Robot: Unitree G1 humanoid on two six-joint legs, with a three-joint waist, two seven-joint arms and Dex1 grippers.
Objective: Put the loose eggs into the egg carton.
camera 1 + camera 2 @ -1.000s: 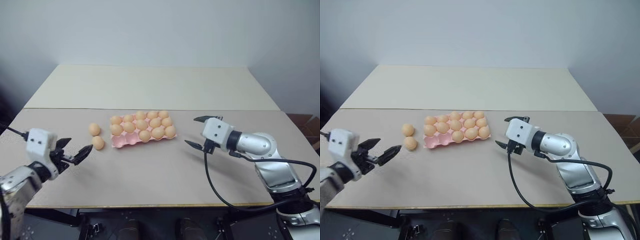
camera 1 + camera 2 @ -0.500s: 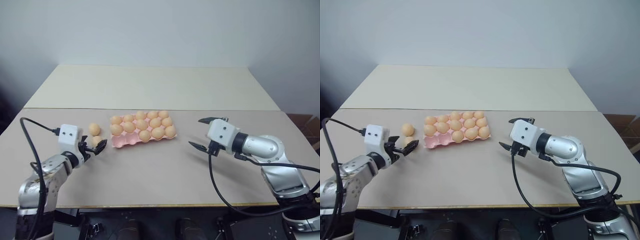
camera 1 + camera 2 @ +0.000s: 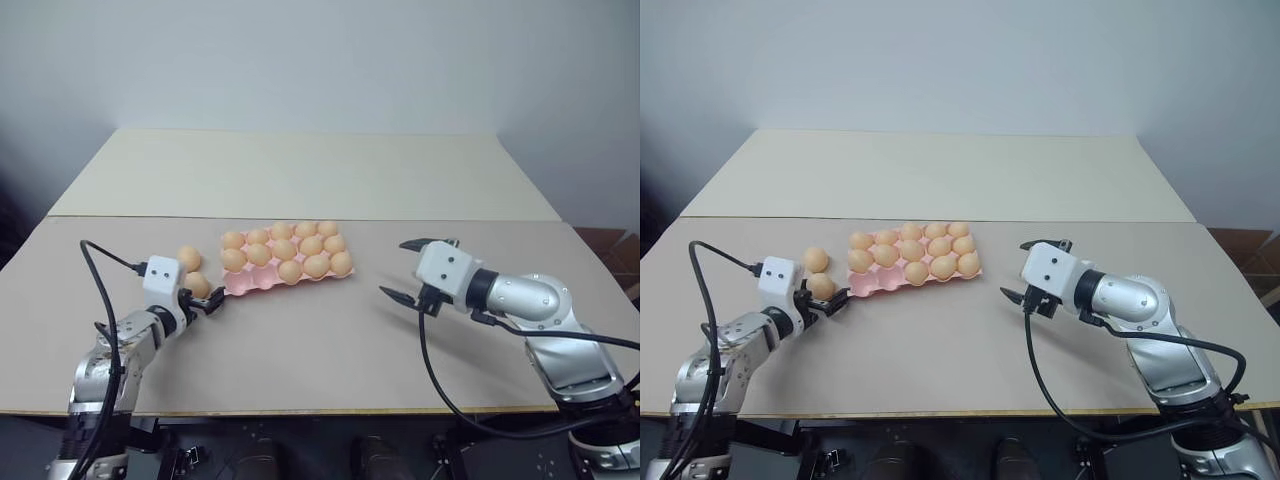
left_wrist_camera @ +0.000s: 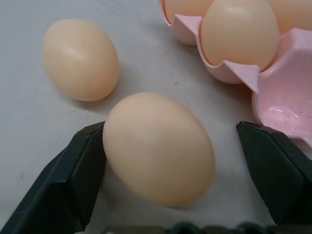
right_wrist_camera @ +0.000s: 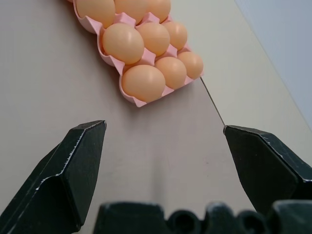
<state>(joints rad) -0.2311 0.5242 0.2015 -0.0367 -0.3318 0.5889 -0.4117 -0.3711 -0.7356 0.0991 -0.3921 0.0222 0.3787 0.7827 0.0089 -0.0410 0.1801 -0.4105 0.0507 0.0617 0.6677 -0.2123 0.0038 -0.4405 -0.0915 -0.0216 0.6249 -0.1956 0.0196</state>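
- The left tool [image 4: 165, 161] is reaching in from the tabletop's near-left edge toward the egg carton [image 3: 262, 282], now straddling the nearer loose egg [image 4: 158, 148].
- Its fingers [image 4: 63, 180] are narrowing around that egg; one seems to be touching it, the other standing apart.

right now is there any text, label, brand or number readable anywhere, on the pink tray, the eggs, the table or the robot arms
None: no word, number, brand or sign can be read.
The flat pink rectangular egg carton is plain.
The smooth pale orange-tan loose eggs carry no stamp.
The beige table top is bare of print.
The white housings behind the left gripper and right gripper show no lettering.
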